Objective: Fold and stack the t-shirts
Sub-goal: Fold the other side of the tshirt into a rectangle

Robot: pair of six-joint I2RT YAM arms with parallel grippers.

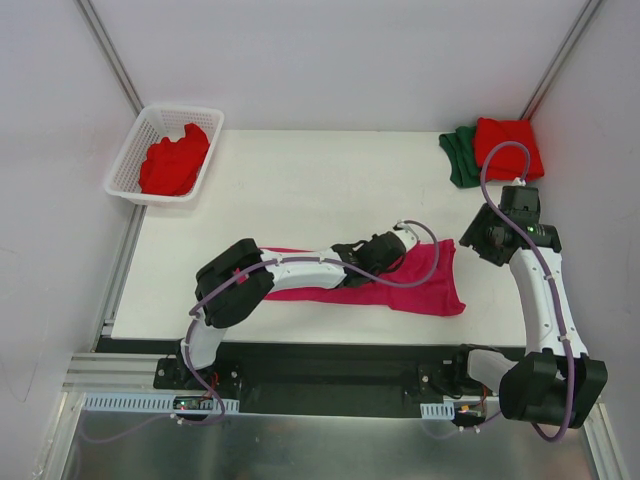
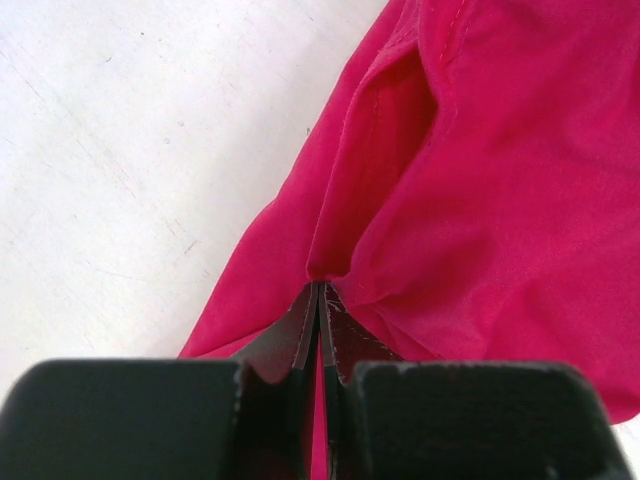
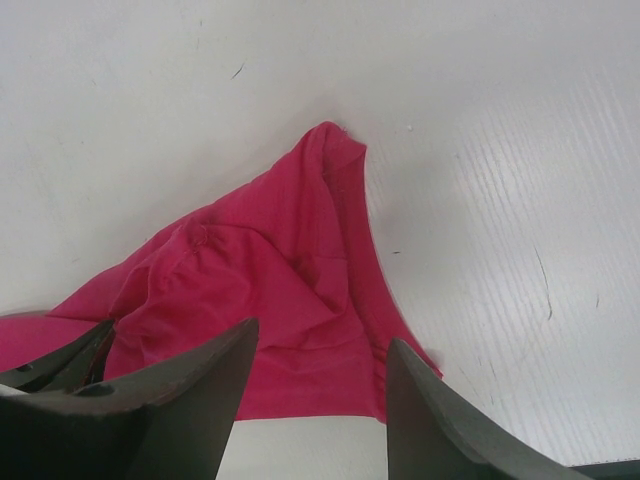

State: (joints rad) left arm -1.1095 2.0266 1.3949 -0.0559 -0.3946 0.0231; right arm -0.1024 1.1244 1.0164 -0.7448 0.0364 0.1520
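While the left gripper [image 2: 318, 292] pinches a raised fold of the soft magenta-pink cloth t-shirt [image 1: 430, 282], which lies along the near half of the white table [image 1: 320, 190], the right gripper [image 3: 320, 350] hangs spread near the shirt's right end, holding nothing.

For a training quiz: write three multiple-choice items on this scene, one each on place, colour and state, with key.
1. Where does the white basket sit?
A) far-right corner
B) far-left corner of the table
C) near edge

2. What colour is the shirt folded on the dark green shirt?
A) red
B) magenta
C) white

3. The left gripper is:
A) open, empty
B) holding the basket
C) shut on the magenta shirt

Answers:
1 B, the top view shows it there.
2 A, the red shirt lies on it.
3 C, cloth is pinched in its closed jaws.
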